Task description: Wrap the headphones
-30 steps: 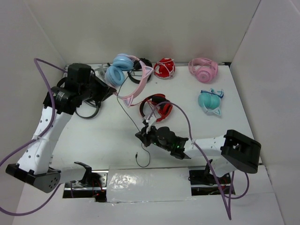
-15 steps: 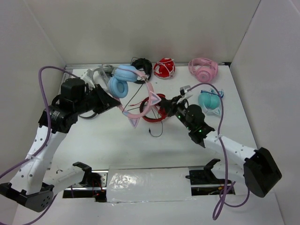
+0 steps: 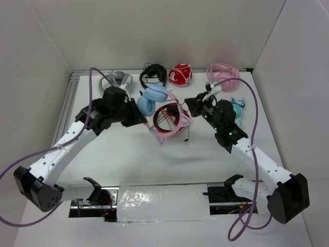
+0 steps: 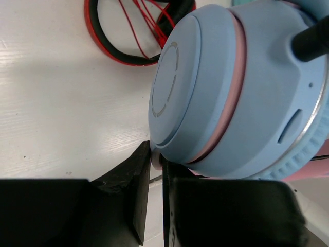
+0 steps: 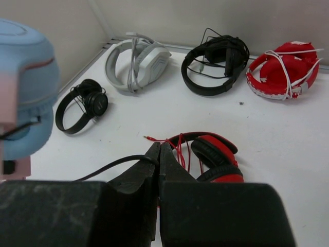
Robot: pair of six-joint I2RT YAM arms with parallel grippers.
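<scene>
White walls close in the left, back and right of the white tabletop (image 3: pixel 118 154), and a metal rail (image 3: pixel 73 90) runs along its left edge. At the back left lie white headphones (image 3: pixel 115 78); the right wrist view also shows a small black pair (image 5: pixel 82 103) near them. The left pincer (image 3: pixel 135 117) reaches in from the left, its jaws clamped on a thin part at the lower rim of a blue earcup, all but touching in the left wrist view. The headphones (image 3: pixel 153 99) sit at mid-tabletop, blue earcups to the back left and the pink headband with its two cat ears curving to the near right, so the long axis runs on that diagonal. They overlap the red-and-black headphones (image 3: pixel 165 114) in the top view. Behind them, black headphones (image 3: pixel 153 73) and red-and-white headphones (image 3: pixel 180 74) line the back edge. The right pincer (image 3: pixel 191 106) is just right of the headband, jaws pressed together on the dark cable (image 5: pixel 110 165), which trails left toward the earcup. All-pink headphones (image 3: pixel 222 74) and teal headphones (image 3: pixel 237 109) crowd the right side by the wall. The widest bare stretch lies near, between the two arms
</scene>
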